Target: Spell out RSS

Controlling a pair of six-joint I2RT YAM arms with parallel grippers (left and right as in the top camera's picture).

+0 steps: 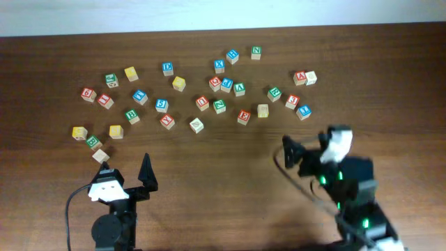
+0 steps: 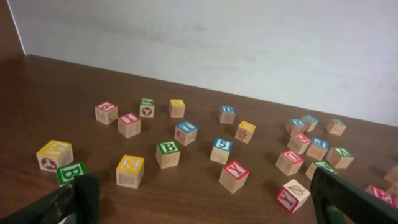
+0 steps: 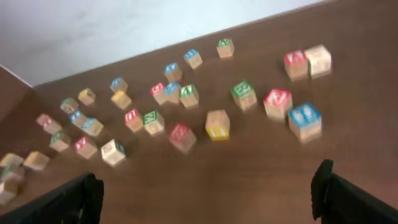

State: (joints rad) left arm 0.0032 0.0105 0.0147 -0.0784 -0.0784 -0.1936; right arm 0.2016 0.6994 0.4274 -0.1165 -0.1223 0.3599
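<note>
Letter blocks (image 1: 202,102) crowd the upper frame; my left end effector (image 2: 204,190) and right end effector (image 3: 208,186) gape empty, so I'd choose a well-separated R first.

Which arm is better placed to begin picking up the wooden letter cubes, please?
Left, probably. The open left gripper sits right beside a pale wooden cube, whereas bare brown table separates the open right gripper from the blue-edged wooden cube nearest it. Where R lies is unclear, though.
</note>
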